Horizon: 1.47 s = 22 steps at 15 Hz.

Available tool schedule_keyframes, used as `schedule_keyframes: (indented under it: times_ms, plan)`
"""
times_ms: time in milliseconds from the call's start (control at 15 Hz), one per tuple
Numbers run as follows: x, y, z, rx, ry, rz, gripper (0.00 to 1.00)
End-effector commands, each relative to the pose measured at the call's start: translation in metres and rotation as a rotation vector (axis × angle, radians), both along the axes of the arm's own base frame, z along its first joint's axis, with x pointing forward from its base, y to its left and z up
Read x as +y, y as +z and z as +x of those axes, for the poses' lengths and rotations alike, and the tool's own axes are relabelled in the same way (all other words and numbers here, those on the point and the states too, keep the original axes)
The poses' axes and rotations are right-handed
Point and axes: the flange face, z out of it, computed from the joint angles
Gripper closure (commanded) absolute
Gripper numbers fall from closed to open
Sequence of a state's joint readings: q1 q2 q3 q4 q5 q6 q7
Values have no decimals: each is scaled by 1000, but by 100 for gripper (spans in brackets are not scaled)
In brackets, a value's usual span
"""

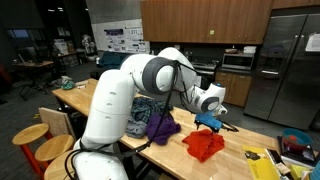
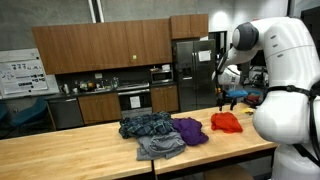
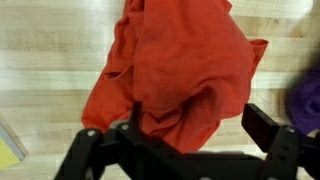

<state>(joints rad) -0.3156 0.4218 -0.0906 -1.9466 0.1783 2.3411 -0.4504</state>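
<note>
A crumpled red cloth (image 3: 175, 65) lies on the wooden table (image 3: 40, 60); it shows in both exterior views (image 1: 204, 146) (image 2: 226, 122). My gripper (image 3: 198, 125) hangs just above the cloth's far edge, jaws wide open, with nothing between them. The right finger (image 3: 264, 124) stands over bare wood, and the left one is over the cloth. In the exterior views the gripper (image 1: 211, 124) (image 2: 232, 98) hovers over the red cloth without touching it. A purple cloth (image 2: 190, 130) (image 1: 160, 126) lies beside the red one and peeks in at the wrist view's right edge (image 3: 306, 100).
A blue plaid garment (image 2: 148, 125) and a grey garment (image 2: 160, 147) lie beyond the purple cloth. Yellow items (image 1: 262, 165) and a teal bowl (image 1: 296, 143) sit at the table's end. Wooden stools (image 1: 30, 135) stand by the table. Kitchen cabinets and a fridge (image 2: 185, 70) line the back.
</note>
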Motion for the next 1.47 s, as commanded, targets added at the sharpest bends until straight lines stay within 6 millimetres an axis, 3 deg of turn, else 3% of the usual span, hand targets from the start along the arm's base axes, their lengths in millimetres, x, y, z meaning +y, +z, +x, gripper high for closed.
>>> schedule_keyframes:
  times_ms: [0,667,1067,1400]
  plan:
    - [3,-21,21,8,-26,16,26]
    - [-1,-46,28,57,-83,6,99]
    - [-3,-61,32,89,-121,-4,99]
    - [-22,-83,28,113,-185,-38,99]
